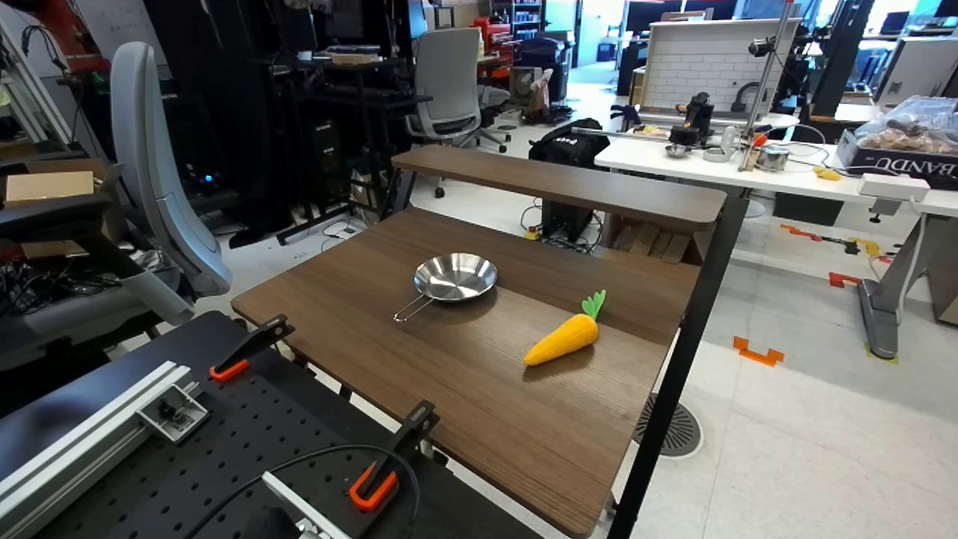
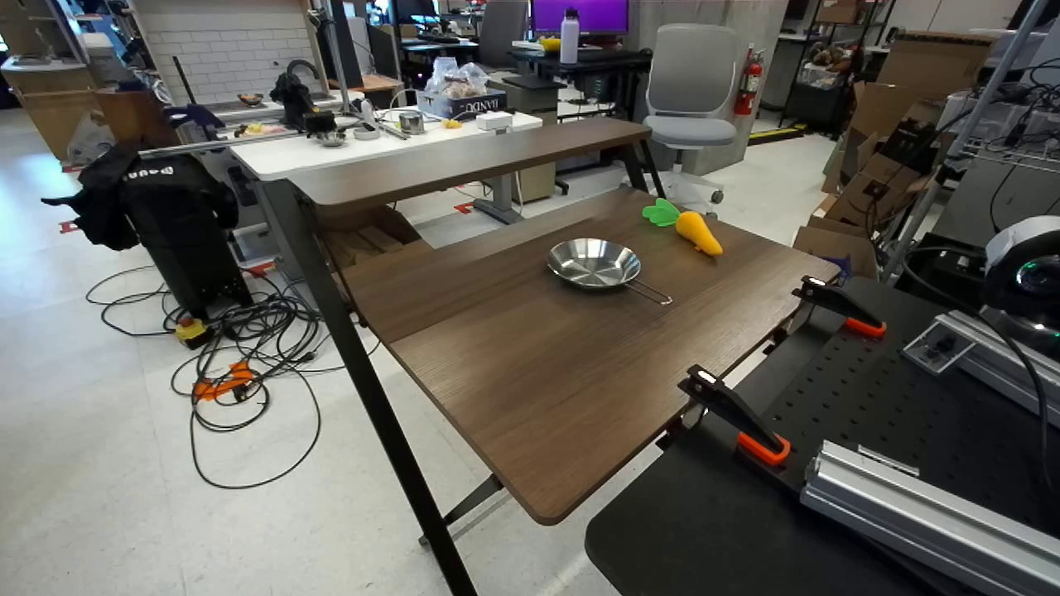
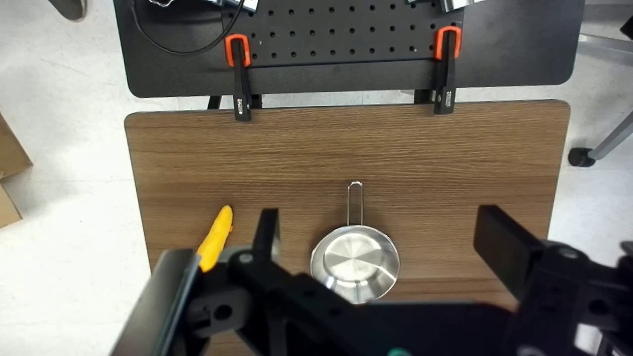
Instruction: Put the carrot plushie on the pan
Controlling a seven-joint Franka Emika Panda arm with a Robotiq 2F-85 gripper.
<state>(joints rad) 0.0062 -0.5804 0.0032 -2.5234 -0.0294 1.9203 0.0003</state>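
Lengthwise aslant, the carrot plushie (image 1: 565, 339), tip toward a clamp (image 1: 412, 432).

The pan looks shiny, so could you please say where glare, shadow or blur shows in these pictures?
Wrist view: bright glints on the pan, while the hand looks slightly out of focus; in an exterior view: soft shadows beside the pan and the carrot plushie, glare on the far floor.

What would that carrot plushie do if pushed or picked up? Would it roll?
The carrot plushie might roll in a curve, since its rounded body tapers to one end. Its matte surface suggests it isn't very slippery. The green leafy top looks thin and lobed, so it may flop when lifted.
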